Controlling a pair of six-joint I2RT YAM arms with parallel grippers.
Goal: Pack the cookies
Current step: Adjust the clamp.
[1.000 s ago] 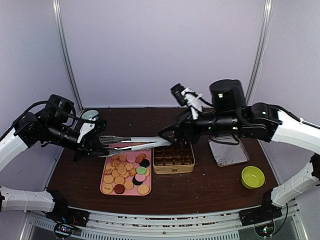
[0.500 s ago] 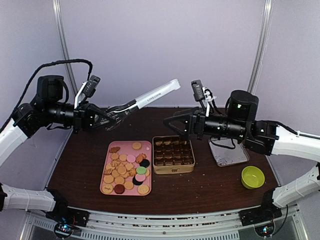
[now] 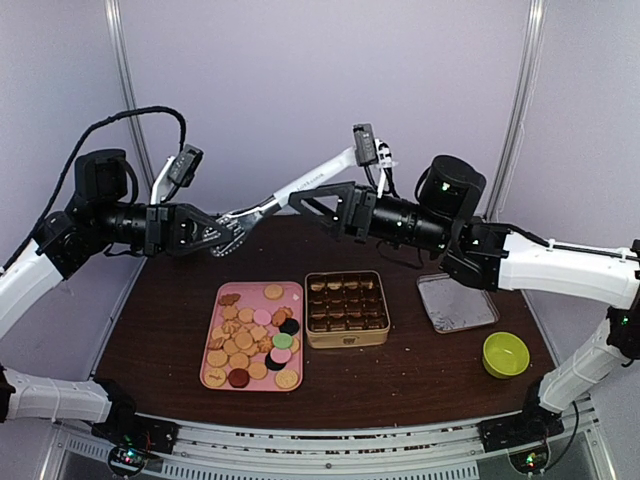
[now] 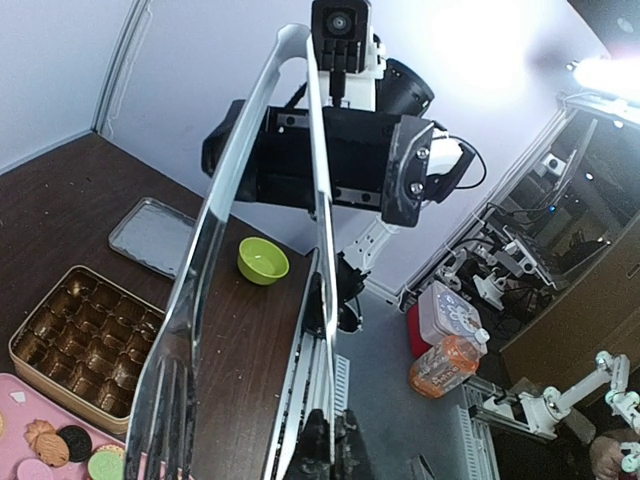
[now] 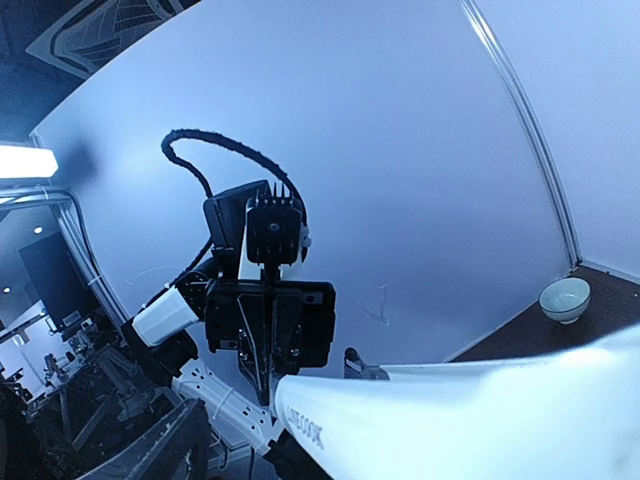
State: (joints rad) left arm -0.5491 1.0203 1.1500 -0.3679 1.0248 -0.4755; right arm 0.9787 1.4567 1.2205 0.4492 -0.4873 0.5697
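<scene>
The cookies (image 3: 252,340) lie in a heap on a pink tray (image 3: 291,296), also low in the left wrist view as cookies (image 4: 62,440). Metal tongs (image 3: 300,187) with a white handle hang in the air above the table's back, slanting up to the right. My left gripper (image 3: 228,232) (image 4: 345,440) is shut on one arm near their slotted head. My right gripper (image 3: 312,200) (image 5: 320,410) stands open, a finger on either side of the white handle (image 5: 480,420); whether they touch it I cannot tell.
A gold tin (image 3: 346,343) (image 4: 20,350) with empty brown compartments stands right of the pink tray. A flat metal tray (image 3: 458,303) (image 4: 150,230) and a green bowl (image 3: 505,353) (image 4: 263,260) sit at the right. A small pale bowl (image 5: 565,298) is at the table's back.
My left arm has lifted the tongs from above the pink tray high into the air. My right gripper came off them, drew back, then rose to the white handle.
</scene>
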